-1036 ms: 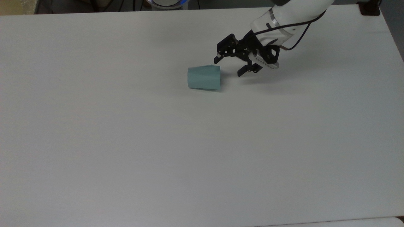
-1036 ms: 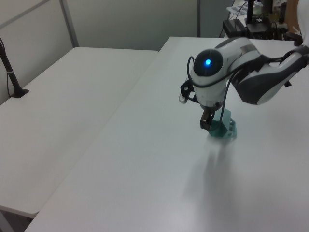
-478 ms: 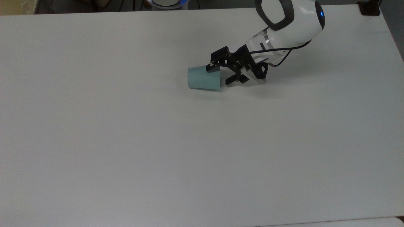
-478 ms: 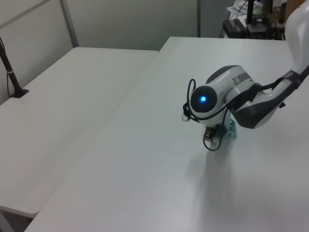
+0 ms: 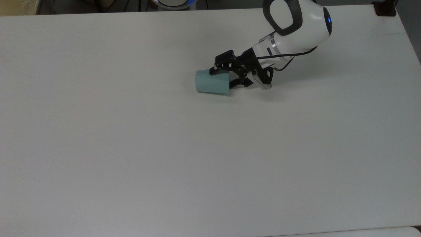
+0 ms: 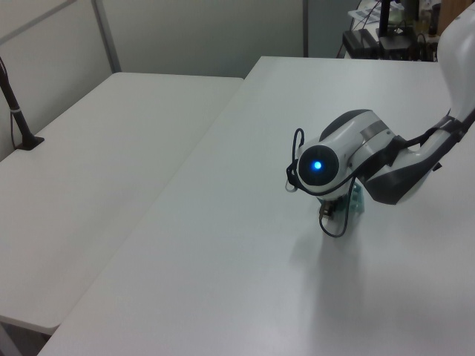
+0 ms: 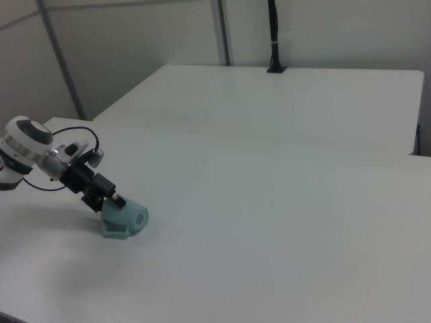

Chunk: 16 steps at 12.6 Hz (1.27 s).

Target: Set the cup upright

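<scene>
The pale teal cup (image 5: 212, 82) lies on its side on the white table (image 5: 164, 148), wide rim end toward the top view's right. My gripper (image 5: 223, 78) is open at that rim end. One black finger (image 5: 215, 70) rests along the cup's far side, and the other sits at the mouth by the table. In the right view the cup (image 7: 125, 219) shows its narrow base facing right, with the gripper (image 7: 110, 197) touching its upper left end. In the left view the arm's wrist covers most of the cup (image 6: 358, 205).
A second white table (image 6: 111, 141) stands beside this one across a narrow gap, and appears as the far table (image 7: 289, 101) in the right view. A black clamp post (image 6: 18, 119) rises from it. A dark object (image 5: 385, 8) sits at the top view's upper right corner.
The gripper has come down and moved toward the top view's left, from beside the cup to its rim end, one finger now over the cup's side. The cup has stayed in place.
</scene>
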Each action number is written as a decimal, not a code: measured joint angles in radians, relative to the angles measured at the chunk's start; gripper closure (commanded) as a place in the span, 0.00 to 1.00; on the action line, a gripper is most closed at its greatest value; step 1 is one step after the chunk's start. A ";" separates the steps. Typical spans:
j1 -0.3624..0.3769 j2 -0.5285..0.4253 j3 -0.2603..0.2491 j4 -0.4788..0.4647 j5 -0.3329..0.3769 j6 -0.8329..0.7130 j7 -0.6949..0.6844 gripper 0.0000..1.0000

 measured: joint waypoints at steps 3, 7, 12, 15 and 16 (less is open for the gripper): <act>0.001 0.000 0.000 -0.006 -0.022 -0.007 0.000 0.70; 0.001 -0.016 -0.004 -0.004 -0.074 -0.060 0.000 1.00; 0.001 -0.015 -0.005 -0.034 -0.097 -0.067 -0.002 1.00; 0.002 -0.014 -0.003 -0.036 -0.098 -0.060 -0.002 1.00; 0.002 -0.013 -0.002 -0.036 -0.098 -0.057 -0.002 1.00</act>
